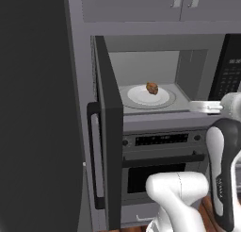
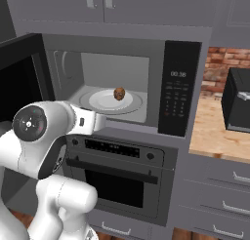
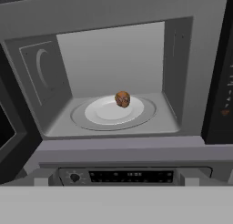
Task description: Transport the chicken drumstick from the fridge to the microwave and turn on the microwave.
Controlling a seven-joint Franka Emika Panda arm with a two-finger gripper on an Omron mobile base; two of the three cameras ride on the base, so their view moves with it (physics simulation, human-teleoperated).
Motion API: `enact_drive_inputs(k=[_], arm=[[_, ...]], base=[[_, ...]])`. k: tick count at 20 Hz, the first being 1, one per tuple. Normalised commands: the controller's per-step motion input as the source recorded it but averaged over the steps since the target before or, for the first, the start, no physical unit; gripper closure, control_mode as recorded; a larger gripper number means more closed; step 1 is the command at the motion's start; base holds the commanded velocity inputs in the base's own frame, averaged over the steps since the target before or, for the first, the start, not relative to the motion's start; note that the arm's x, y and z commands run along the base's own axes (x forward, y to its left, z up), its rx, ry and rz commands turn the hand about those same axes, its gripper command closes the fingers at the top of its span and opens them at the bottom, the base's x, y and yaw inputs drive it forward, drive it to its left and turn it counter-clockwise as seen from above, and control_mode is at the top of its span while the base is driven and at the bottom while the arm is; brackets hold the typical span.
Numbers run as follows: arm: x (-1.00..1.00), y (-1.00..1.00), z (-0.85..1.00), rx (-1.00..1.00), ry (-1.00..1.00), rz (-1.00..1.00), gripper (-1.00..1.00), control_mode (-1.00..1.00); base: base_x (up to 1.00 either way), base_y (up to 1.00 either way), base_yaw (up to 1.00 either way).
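The fridge [image 1: 33,108] is the biggest thing here, a tall dark wall on the left side of the left base view. Next to it is the microwave [image 2: 122,83], set into the grey cupboards. Its door [image 1: 107,132] hangs wide open, swung out to the left. Under it sits the oven [image 2: 122,175] with its long bar handle. Off to the right is a wooden countertop [image 2: 215,131] with a dark box [image 2: 238,100] on it.

The white robot arm [image 1: 221,165] stands in front of the oven. Its hand is up at the height of the microwave's bottom edge and points into the opening. I cannot see the tips of the tool, but it holds nothing, so I take it to be spread wide apart.

Inside the microwave is a pale round plate [image 3: 113,110]. The chicken drumstick [image 3: 122,99] sits on the plate, a little behind its middle. It looks like a small brown lump from here, so I think its long side points away from us.

So the meat is already where it should be. It lies straight ahead of the tool, deeper inside. The door is to the left of the hand, and the black button panel [image 2: 178,95] is to the right. I think the door must be swung shut next, so the hand has to get out of its way first.
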Motion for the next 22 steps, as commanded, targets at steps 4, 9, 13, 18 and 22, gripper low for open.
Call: enact_drive_inputs(k=[4, 9, 13, 18, 22], arm=[[-0.54, 0.13, 0.0, -0.04, -0.03, 0.0, -1.0, -1.0], [-0.59, 0.05, 0.01, -0.01, -0.06, 0.0, -1.0, -1.0], [-0.56, 0.1, 0.0, -0.02, -0.07, 0.01, -1.0, -1.0], [-0.55, 0.22, 0.0, -0.02, -0.14, 0.02, -1.0, -1.0], [-0.32, 0.22, 0.0, -0.01, -0.1, 0.0, -1.0, -1.0]], base=[[0.0, 0.0, 0.0], [0.0, 0.0, 0.0], [0.0, 0.0, 0.0], [0.0, 0.0, 0.0], [0.0, 0.0, 0.0]])
